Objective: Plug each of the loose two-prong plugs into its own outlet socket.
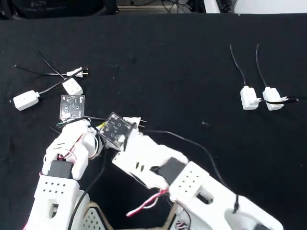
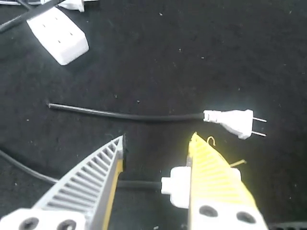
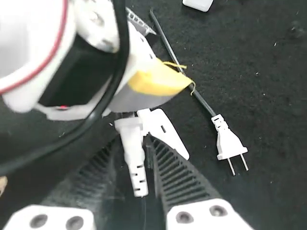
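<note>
Clamping a white plug [image 3: 132,153] at the high view's lower left-centre, the right jaws crowded the left jaws, which gaped over a cord [image 2: 139,183]; snagging it could tug the plug askew before it reached the socket [image 1: 72,86] at upper left.

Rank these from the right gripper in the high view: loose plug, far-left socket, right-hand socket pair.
1. Loose plug, beside the right gripper, whose jaws grip a second plug.
2. Far-left socket, toward the left edge.
3. Right-hand socket pair, far over on the right.
</note>
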`<state>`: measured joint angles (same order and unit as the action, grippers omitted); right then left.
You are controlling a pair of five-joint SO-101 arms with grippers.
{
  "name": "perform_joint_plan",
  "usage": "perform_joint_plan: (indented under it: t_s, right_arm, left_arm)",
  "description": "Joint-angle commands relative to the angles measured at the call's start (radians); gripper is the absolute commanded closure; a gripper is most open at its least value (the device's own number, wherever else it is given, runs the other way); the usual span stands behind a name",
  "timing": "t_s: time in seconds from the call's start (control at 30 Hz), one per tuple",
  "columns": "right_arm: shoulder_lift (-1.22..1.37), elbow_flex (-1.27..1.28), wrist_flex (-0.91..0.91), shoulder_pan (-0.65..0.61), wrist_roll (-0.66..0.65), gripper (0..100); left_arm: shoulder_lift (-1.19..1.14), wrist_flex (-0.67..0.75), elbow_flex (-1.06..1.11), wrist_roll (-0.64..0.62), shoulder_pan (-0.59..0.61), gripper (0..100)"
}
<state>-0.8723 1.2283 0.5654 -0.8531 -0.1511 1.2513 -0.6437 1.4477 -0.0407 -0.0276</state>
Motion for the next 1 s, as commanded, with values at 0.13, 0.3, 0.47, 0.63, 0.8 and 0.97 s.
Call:
perform_joint_plan:
  t_s: [0.13,0.3,0.47,0.63,0.8,0.97]
  right_arm:
    - [-0.088,0.018,-0.029,0.021,0.005,98.8]
    - [-0.096,0.012,-0.026,0.026,0.014,98.8]
    - [-0.097,0.005,-0.054,0.021,0.097,98.8]
    - [-0.096,0.007,-0.077,0.025,0.112,98.8]
    - [-0.096,0.007,-0.074,0.028,0.112,98.8]
    - [-0.096,0.004,-0.068,0.028,0.112,98.8]
  left_arm:
    - [-0.008,-0.003,-0.001,0.014,0.001,78]
    - [-0.008,-0.005,-0.001,0.014,0.001,78]
    - [-0.008,-0.003,-0.001,0.014,-0.001,78]
    - [-0.008,-0.005,0.001,0.014,-0.001,78]
    - [-0.008,-0.006,0.001,0.014,-0.001,78]
    - [-0.008,-0.006,0.001,0.014,-0.001,78]
